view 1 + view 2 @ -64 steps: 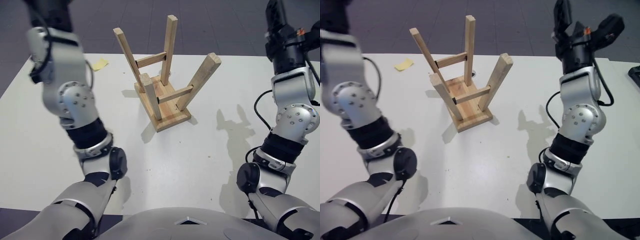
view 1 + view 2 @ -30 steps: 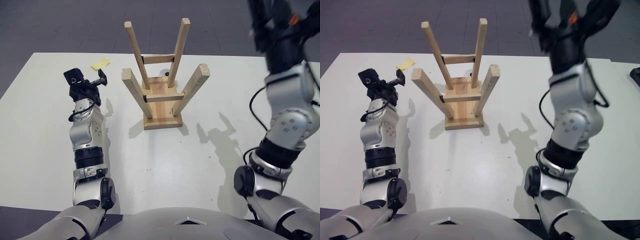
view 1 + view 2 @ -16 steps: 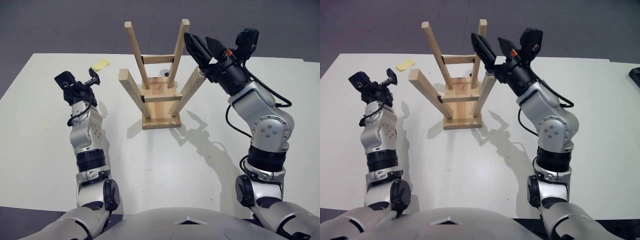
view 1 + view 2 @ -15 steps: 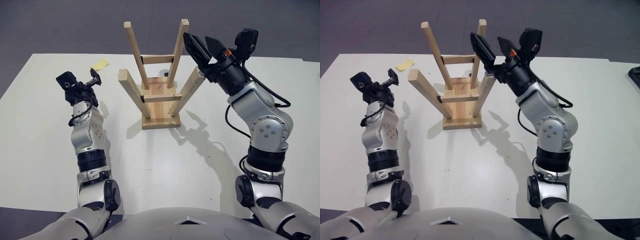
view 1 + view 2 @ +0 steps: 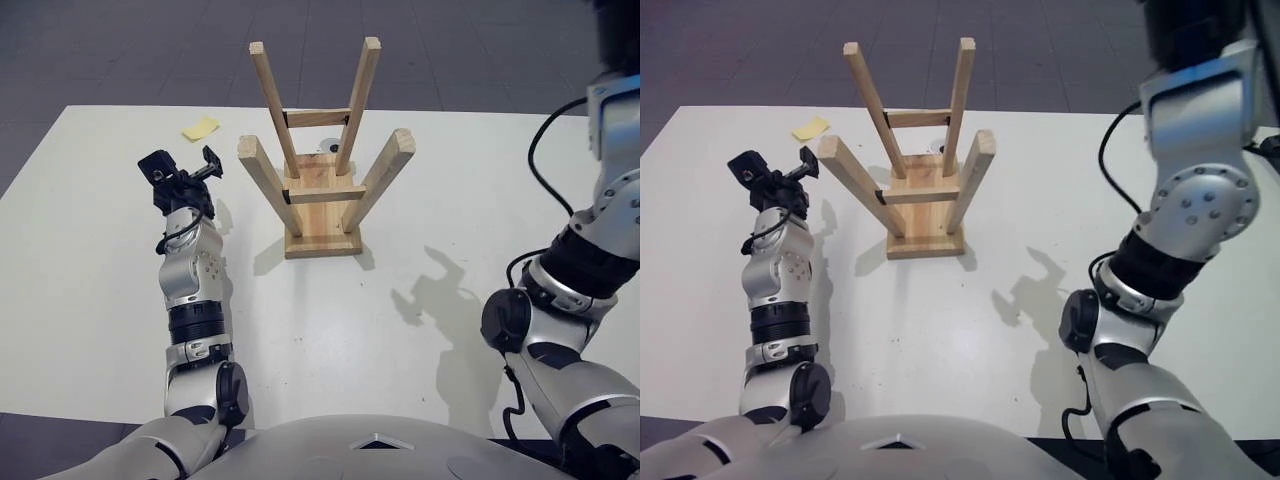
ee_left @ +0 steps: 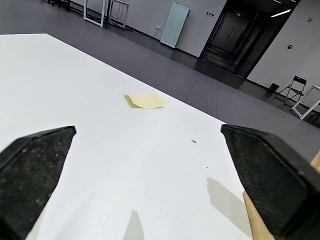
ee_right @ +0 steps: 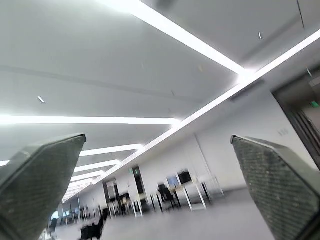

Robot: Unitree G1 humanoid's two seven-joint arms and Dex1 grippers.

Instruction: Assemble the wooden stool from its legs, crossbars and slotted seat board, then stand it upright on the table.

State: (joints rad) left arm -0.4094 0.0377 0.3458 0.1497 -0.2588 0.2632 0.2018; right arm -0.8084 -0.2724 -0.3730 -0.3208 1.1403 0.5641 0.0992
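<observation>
Left wrist view: left gripper [image 6: 148, 129] spread open, empty, above the table [image 6: 75, 90]; yellow note [image 6: 145, 101] farther off.
Right wrist view: right gripper [image 7: 159, 137] open, empty, facing ceiling lights [image 7: 200, 45].
Eye views: stool [image 5: 320, 190] inverted, far centre; seat board [image 5: 322, 225] down, legs [image 5: 275, 110] up, crossbars [image 5: 318, 117] fitted; left gripper near its left, apart.

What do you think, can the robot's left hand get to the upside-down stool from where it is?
Probably yes. The left hand is open and low over the table, just beside the stool, with nothing lying between them. The yellow note sits farther back, out of the way.
</observation>
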